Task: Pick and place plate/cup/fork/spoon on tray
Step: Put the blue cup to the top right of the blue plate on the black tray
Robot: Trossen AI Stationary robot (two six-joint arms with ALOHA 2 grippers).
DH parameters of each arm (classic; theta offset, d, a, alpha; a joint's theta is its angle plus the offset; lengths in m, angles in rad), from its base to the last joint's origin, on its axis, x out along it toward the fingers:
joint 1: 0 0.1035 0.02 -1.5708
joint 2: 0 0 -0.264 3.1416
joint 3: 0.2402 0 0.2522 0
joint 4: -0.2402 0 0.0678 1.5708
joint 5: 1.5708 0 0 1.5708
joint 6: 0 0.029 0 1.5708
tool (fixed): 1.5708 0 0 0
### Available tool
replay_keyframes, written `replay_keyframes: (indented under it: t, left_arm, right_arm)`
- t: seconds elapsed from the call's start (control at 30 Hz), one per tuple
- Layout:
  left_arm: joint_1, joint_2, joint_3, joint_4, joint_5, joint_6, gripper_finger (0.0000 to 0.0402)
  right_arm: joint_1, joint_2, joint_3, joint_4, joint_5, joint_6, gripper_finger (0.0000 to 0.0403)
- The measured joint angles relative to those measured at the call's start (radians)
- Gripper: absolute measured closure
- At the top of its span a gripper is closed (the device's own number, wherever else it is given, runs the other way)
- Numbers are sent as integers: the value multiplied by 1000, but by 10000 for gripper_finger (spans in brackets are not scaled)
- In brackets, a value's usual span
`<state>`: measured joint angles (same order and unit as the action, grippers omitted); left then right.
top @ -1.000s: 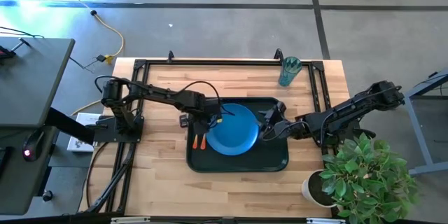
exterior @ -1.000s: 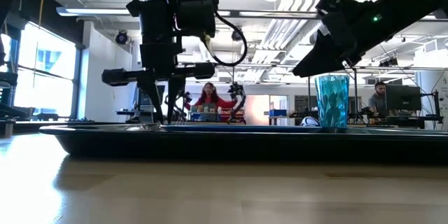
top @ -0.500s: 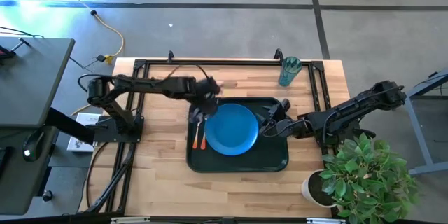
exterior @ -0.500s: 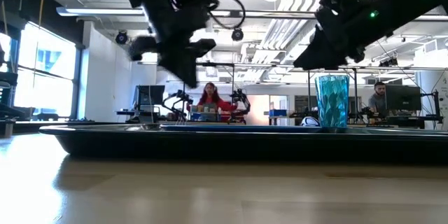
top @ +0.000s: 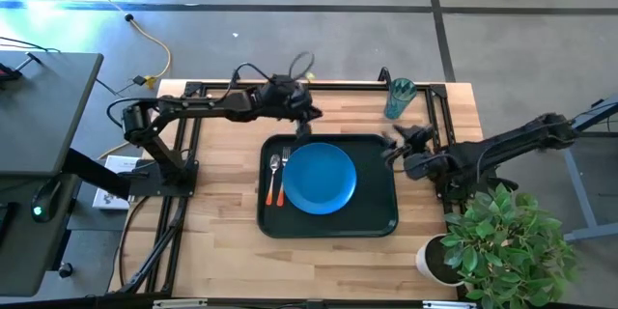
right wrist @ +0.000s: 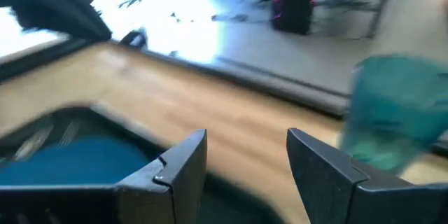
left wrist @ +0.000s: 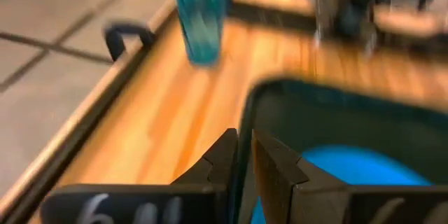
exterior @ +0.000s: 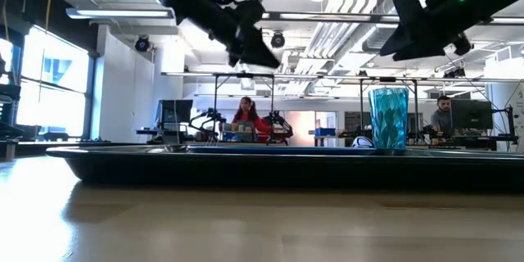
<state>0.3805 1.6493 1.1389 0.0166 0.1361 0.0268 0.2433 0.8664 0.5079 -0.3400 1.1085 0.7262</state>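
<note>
The dark tray [top: 377,214] lies mid-table. The blue plate [top: 321,178] lies flat in it. The fork and spoon [top: 276,178] lie side by side on the tray's left part, with their orange-red handles toward the near edge. The teal cup [top: 398,98] stands upright on the table at the far right, and it also shows in the left wrist view [left wrist: 201,14]. My left gripper [top: 301,118] hangs shut and empty above the tray's far edge. My right gripper [top: 396,147] is open and empty just off the tray's far right corner.
A black metal frame [top: 290,85] runs along the table's far edge and sides. A potted plant [top: 502,241] stands at the near right corner. Bare wood lies between the tray and the cup and along the near edge.
My left gripper has risen from over the fork and spoon on the tray's left part and gone toward the far edge and to the right. My right gripper has drawn back from the plate's right rim, up and toward the table's right edge. Plate, fork and spoon stay on the tray.
</note>
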Motion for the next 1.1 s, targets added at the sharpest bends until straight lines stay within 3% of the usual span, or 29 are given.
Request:
replay_keyframes:
  t: [0.17, 0.23, 0.37, 0.53, 0.67, 0.83, 1.1]
  left_arm:
    - [4, 26, 0, 218, -129, -67, 355]
    - [4, 57, 2, 318, -177, -75, 341]
    - [12, 141, 38, 409, -178, -85, 299]
    - [21, 274, 156, 407, -140, -114, 242]
    - [21, 404, 311, 398, -111, -80, 210]
    - [30, 557, 558, 305, -122, -206, 197]
    - [54, 782, 1000, 115, -175, -382, 197]
  right_arm:
    - [-108, -109, 0, -9, -35, -74, 213]
    - [-143, -137, 0, -47, 1, -65, 213]
    - [-228, -176, 0, -140, 105, 3, 213]
    - [-374, -227, 0, -150, 45, 1, 213]
    - [-469, -267, 0, -150, -91, -47, 213]
    - [-492, -312, 0, -158, -202, -51, 213]
    - [-478, -340, 0, -226, -193, -1, 213]
